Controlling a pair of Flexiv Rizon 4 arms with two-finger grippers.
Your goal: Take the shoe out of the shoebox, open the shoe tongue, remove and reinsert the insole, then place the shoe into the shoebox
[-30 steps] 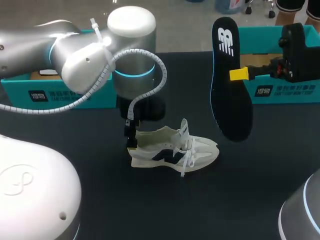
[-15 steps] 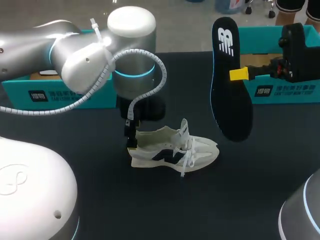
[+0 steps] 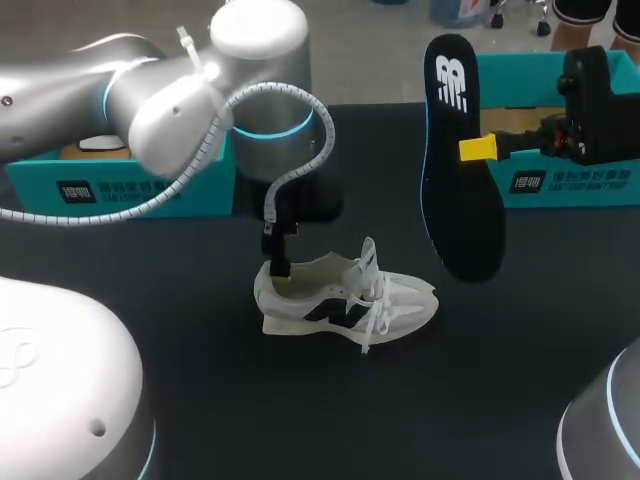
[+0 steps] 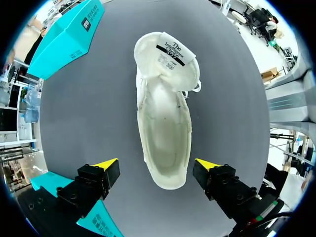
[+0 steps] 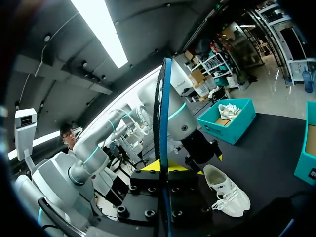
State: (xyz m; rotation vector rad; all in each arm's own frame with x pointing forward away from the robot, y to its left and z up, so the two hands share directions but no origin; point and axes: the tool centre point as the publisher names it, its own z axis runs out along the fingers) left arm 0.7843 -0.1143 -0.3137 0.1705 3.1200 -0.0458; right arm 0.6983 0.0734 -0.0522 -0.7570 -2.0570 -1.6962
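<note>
A white sneaker (image 3: 345, 295) with a dark side logo lies on its sole on the black table, tongue pulled up. My left gripper (image 3: 279, 268) hangs over its heel. From the left wrist, the sneaker (image 4: 165, 113) shows an empty cream interior, and my left gripper (image 4: 157, 165) is open, its yellow tips either side of the heel without touching. My right gripper (image 3: 478, 149) is shut on a black insole (image 3: 462, 170), held upright in the air right of the shoe. Seen from the right wrist, the insole (image 5: 162, 123) stands edge-on between the fingers (image 5: 148, 167), with the sneaker (image 5: 228, 190) beyond.
A teal shoebox (image 3: 120, 180) stands at the back left behind my left arm. A second teal box (image 3: 560, 100) stands at the back right behind the right gripper. The table front of the shoe is bare black surface (image 3: 330, 410).
My left arm has shifted right, bringing its gripper from just left of the heel to above the heel opening. The right arm and insole have stayed still.
</note>
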